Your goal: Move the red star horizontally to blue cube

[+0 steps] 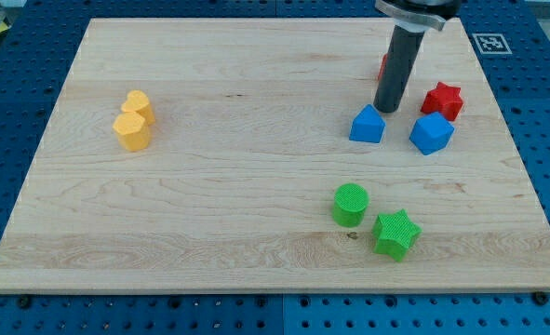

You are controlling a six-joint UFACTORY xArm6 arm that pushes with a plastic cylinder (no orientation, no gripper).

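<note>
Tip (386, 110) down on the board, bare rod w/ no jaws, nothing held; just above the blue wedge-like block (368, 125), near touching. Behind the rod, a red block (383, 65), mostly hidden, shape can't tell. Green cylinder (351, 205) & green star (395, 234) toward view's bottom; yellow block (134, 121) far at view's left. Red star (442, 100) to tip's right, clear gap between; sits just above blue cube (431, 133), about touching.
</note>
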